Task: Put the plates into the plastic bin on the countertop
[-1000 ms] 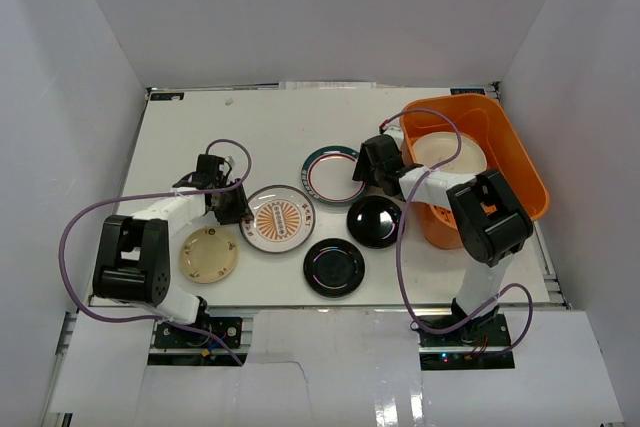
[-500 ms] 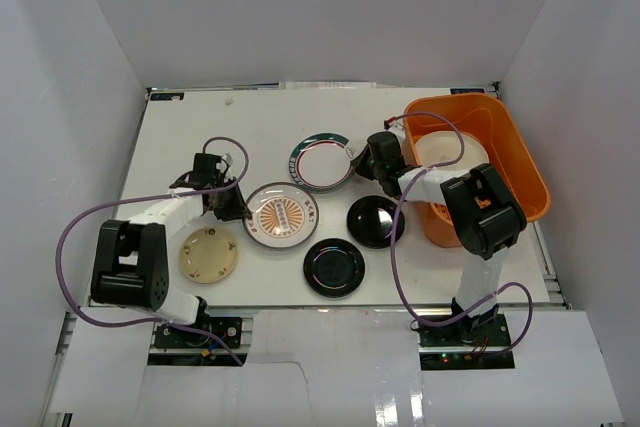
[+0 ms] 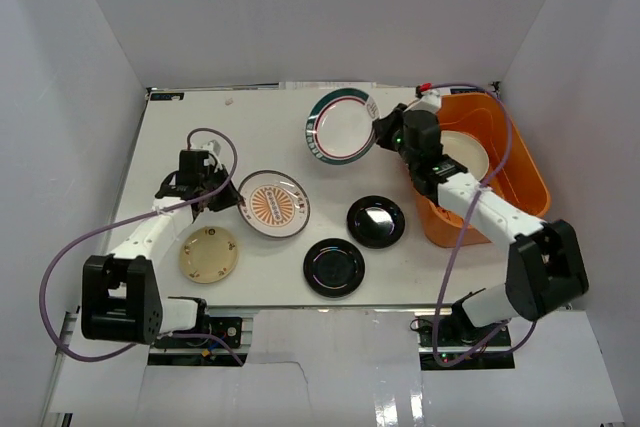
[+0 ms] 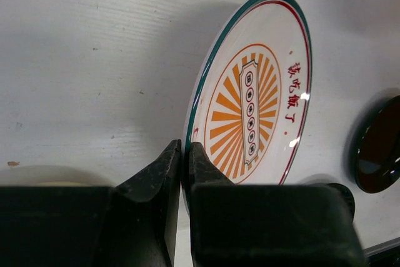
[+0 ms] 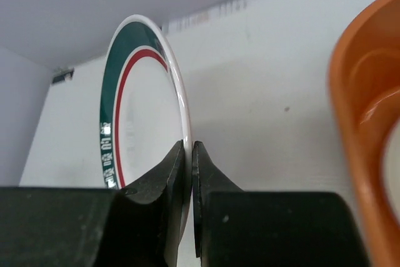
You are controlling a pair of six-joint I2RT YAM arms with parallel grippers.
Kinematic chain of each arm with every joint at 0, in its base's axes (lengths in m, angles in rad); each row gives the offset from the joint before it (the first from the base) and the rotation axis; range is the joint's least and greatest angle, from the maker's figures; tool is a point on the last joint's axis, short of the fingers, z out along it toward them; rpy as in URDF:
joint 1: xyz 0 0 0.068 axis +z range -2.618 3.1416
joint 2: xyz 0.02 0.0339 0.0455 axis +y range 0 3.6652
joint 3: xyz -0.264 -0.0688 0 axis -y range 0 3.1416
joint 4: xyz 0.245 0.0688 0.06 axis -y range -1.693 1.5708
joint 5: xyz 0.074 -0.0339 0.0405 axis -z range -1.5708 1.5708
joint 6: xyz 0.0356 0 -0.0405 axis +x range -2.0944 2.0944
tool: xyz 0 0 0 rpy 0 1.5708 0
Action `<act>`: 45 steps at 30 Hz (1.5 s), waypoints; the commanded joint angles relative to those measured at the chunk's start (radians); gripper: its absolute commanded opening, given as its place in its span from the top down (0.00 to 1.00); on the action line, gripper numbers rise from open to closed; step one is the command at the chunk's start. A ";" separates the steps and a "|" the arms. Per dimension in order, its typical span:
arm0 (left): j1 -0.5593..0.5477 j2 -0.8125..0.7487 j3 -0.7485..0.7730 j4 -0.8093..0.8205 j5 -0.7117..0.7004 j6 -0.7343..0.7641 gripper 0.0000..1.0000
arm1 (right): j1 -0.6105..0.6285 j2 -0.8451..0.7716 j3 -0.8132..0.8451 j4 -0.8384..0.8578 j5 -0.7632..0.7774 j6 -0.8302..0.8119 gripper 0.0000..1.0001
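Note:
My right gripper (image 3: 380, 134) is shut on the rim of the white plate with the teal rim (image 3: 340, 125), which hangs tilted above the countertop (image 3: 200, 127), left of the orange plastic bin (image 3: 523, 162). In the right wrist view its jaws (image 5: 189, 149) pinch that plate (image 5: 140, 117) edge-on, with the bin's rim (image 5: 350, 92) to the right. My left gripper (image 3: 232, 199) is shut on the left rim of the orange sunburst plate (image 3: 273, 204). In the left wrist view its jaws (image 4: 185, 152) clamp the plate's (image 4: 256, 110) edge, and the plate is tipped up.
A pale plate (image 3: 465, 152) lies inside the bin. Two glossy black plates (image 3: 376, 221) (image 3: 334, 267) sit near the middle front of the countertop, and a small cream plate (image 3: 208, 253) lies front left. White walls enclose the countertop on three sides.
The right gripper shut on the teal-rimmed plate, lifted it off the countertop and carried it back. The left gripper closed on the sunburst plate's rim and tilted it.

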 commanded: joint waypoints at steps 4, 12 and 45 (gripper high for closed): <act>0.008 -0.128 0.004 0.049 0.031 -0.023 1.00 | -0.290 -0.301 -0.064 -0.066 0.001 -0.060 0.92; 0.007 -0.217 0.120 0.072 0.212 -0.112 1.00 | -0.645 -0.381 -0.171 -0.161 -0.027 -0.109 0.92; -0.446 0.149 0.538 0.363 0.270 -0.339 1.00 | -0.574 -0.446 -0.193 -0.152 -0.869 -0.160 0.03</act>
